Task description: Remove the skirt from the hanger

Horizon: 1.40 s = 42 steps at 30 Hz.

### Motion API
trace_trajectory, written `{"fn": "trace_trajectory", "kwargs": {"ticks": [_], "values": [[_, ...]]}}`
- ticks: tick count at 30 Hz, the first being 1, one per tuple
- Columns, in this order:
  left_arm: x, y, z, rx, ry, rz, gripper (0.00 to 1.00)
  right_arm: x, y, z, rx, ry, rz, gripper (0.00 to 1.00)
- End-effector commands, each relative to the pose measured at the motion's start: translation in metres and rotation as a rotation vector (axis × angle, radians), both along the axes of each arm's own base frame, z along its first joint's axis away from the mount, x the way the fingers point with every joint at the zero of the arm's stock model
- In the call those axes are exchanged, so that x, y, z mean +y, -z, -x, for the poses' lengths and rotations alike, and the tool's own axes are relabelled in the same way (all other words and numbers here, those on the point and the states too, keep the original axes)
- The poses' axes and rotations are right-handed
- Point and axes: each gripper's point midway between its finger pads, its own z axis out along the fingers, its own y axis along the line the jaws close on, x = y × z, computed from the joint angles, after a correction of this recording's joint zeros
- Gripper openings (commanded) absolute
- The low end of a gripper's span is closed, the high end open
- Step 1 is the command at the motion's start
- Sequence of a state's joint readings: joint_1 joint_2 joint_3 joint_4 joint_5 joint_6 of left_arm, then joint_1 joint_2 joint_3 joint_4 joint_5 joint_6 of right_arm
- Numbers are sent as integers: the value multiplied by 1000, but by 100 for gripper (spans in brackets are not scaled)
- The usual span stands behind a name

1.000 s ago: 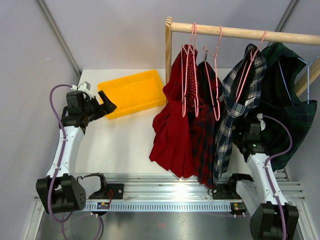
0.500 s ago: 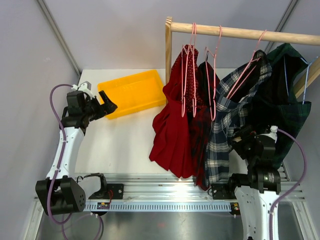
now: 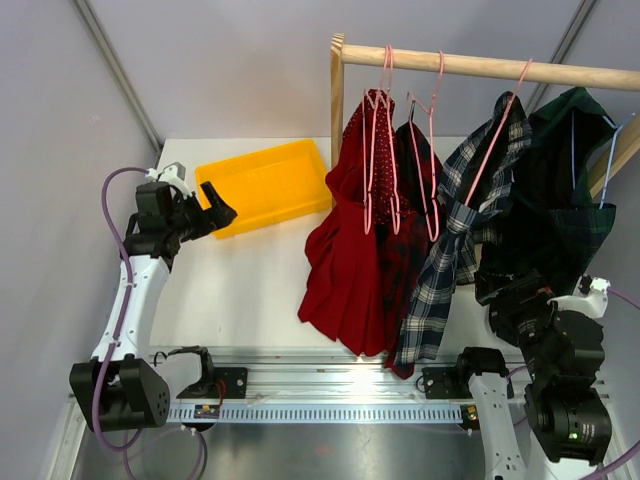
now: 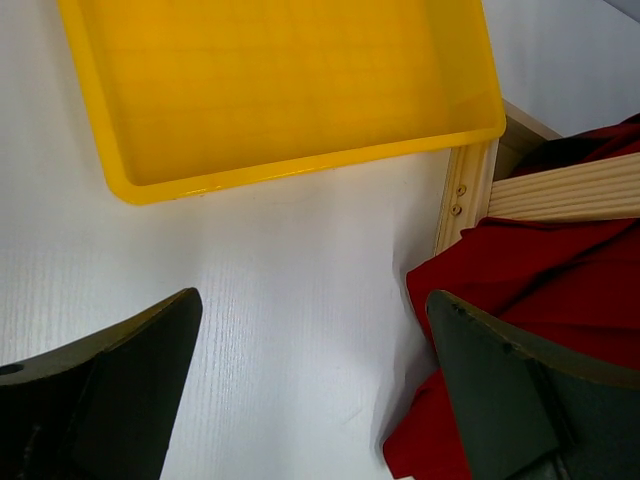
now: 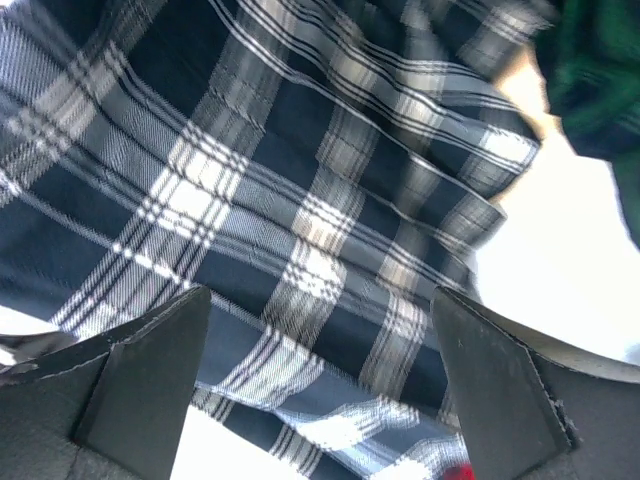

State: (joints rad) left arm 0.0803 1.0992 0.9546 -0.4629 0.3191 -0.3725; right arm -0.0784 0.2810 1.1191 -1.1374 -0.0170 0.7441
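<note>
Several skirts hang on pink and light blue hangers from a wooden rail point(image 3: 470, 64): a red one point(image 3: 340, 260), a dark red plaid one point(image 3: 400, 250), a navy-and-white plaid one point(image 3: 450, 250) and a dark green plaid one point(image 3: 545, 215). My right gripper point(image 3: 497, 290) is open beside the navy plaid skirt's lower right part. In the right wrist view this skirt point(image 5: 300, 200) fills the space ahead of the open gripper point(image 5: 320, 295); I cannot tell if it touches. My left gripper point(image 3: 218, 212) is open and empty by the yellow tray, also seen in the left wrist view point(image 4: 312, 300).
A yellow tray point(image 3: 265, 185) lies at the back left of the white table point(image 3: 240, 290). The rack's wooden post point(image 3: 337, 95) stands next to it and also shows in the left wrist view point(image 4: 470, 190). The red skirt's hem point(image 4: 530, 290) hangs near the post.
My right arm has pulled back towards the near right and risen. The navy plaid skirt swung with it, and its hem now hangs further left. The left arm has barely moved.
</note>
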Motion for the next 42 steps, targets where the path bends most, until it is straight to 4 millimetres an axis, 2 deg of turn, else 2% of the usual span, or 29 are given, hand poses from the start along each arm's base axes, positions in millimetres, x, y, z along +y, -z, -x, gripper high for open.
{"fn": "trace_trajectory", "kwargs": {"ticks": [1, 2, 4, 5, 6, 8, 9, 10, 11, 12, 13, 14, 15, 16, 17, 18, 19, 20, 22, 25, 28, 31, 32, 34, 37, 38, 42], "values": [[1, -8, 0, -41, 1, -23, 99, -11, 3, 17, 42, 24, 96, 99], [0, -9, 0, -47, 2, -29, 99, -10, -6, 19, 9, 18, 109, 99], [-1, -11, 0, -50, 5, -30, 99, -10, -36, 27, -82, 19, 131, 99], [-1, -11, 0, -50, 4, -31, 99, -13, -51, 25, -115, 28, 155, 100], [-2, -11, 0, -50, 5, -31, 99, -17, -78, 33, -186, 54, 180, 99], [-2, -11, 0, -50, 7, -30, 99, -24, -115, 34, -271, 83, 244, 99], [-2, -9, 0, -46, 7, -30, 99, -27, -145, 33, -317, 97, 275, 99], [-2, -11, 0, -50, 8, -30, 99, -33, -162, 31, -334, 110, 346, 100], [-3, -11, 1, -52, 11, -29, 99, -39, -172, 10, -292, 116, 378, 99], [-4, -11, 1, -49, 14, -29, 99, -49, -201, 19, -338, 181, 405, 100], [-6, -11, 2, -51, 21, -27, 99, -56, -210, 16, -332, 205, 434, 100], [-7, -12, 2, -54, 24, -26, 99, -65, -214, -2, -287, 239, 444, 100], [-7, -13, 2, -57, 25, -27, 99, -73, -230, 1, -307, 289, 453, 99], [-9, -13, 2, -57, 31, -25, 99, -80, -235, -5, -290, 320, 482, 99], [-9, -13, 2, -60, 32, -23, 99, -83, -236, -25, -256, 318, 495, 99], [-10, -13, 2, -59, 35, -20, 99, -86, -246, -27, -266, 337, 505, 99], [-12, -13, 2, -57, 42, -15, 99, -89, -248, -33, -252, 345, 528, 99], [-13, -12, 3, -52, 45, -14, 99, -93, -248, -48, -225, 353, 540, 100], [-15, -12, 4, -52, 54, -9, 99, -103, -257, -56, -221, 405, 570, 99], [-16, -16, 5, -63, 58, -7, 99, -114, -259, -66, -199, 452, 611, 97], [-17, -19, 6, -66, 62, -5, 99, -121, -248, -81, -134, 468, 642, 92], [-18, -19, 7, -63, 66, 0, 99, -128, -233, -91, -70, 478, 687, 87], [-18, -19, 7, -63, 65, 2, 99, -130, -221, -97, -34, 477, 701, 86], [-20, -19, 7, -64, 75, 10, 99, -135, -217, -92, -24, 506, 712, 85], [-22, -16, 7, -50, 83, 20, 99, -133, -193, -103, 28, 465, 724, 83], [-22, -16, 7, -47, 85, 21, 99, -131, -180, -110, 63, 440, 729, 83], [-24, -16, 7, -44, 92, 27, 99, -138, -153, -122, 156, 439, 752, 83]]}}
